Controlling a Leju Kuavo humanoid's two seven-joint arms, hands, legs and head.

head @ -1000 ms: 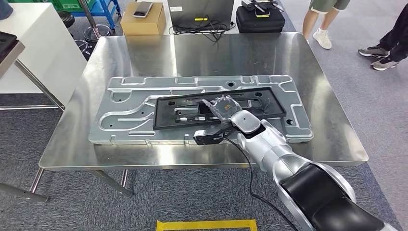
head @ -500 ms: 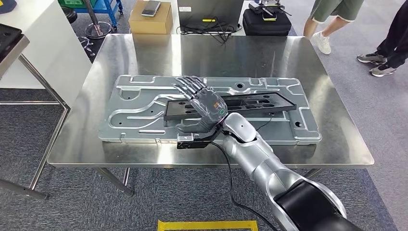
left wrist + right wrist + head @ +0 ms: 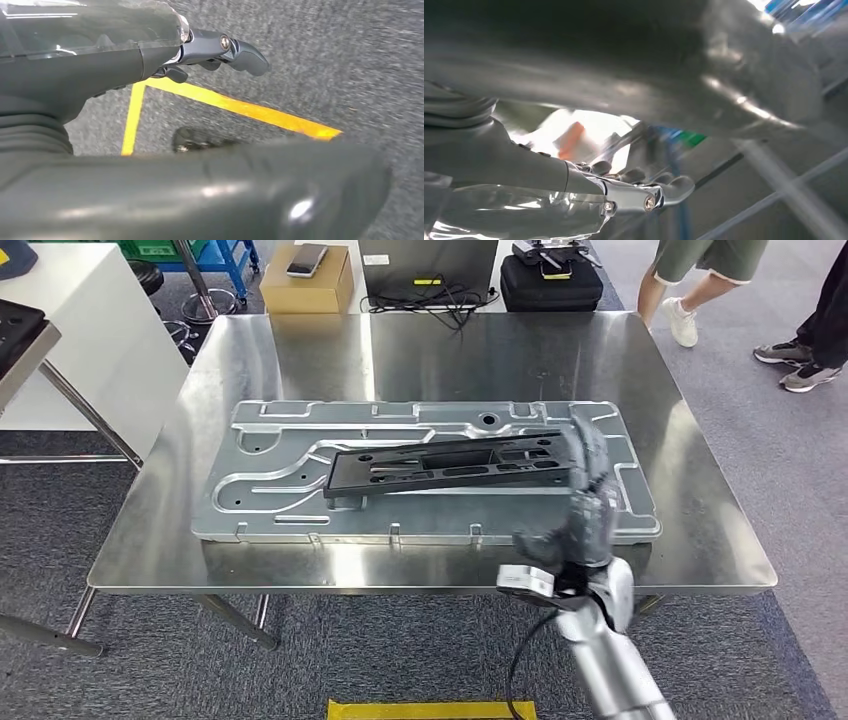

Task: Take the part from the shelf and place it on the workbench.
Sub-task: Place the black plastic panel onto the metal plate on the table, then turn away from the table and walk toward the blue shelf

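Part [image 3: 455,462] lies flat on the plate [image 3: 270,465] ahead-left of my right hand [image 3: 585,505], fingers spread and empty, evidently released; my left hand [image 3: 215,50] hangs, grip unclear.

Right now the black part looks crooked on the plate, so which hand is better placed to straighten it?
Right. The right hand hangs by the black part's end; the left hand hangs over the floor.

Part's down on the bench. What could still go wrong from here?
1. The right hand hangs blurred, open, over the silver panel's right end, near the black frame; a low swing could clip the frame.
2. The frame lies skewed on the ribbed panel, so a nudge may slide it.
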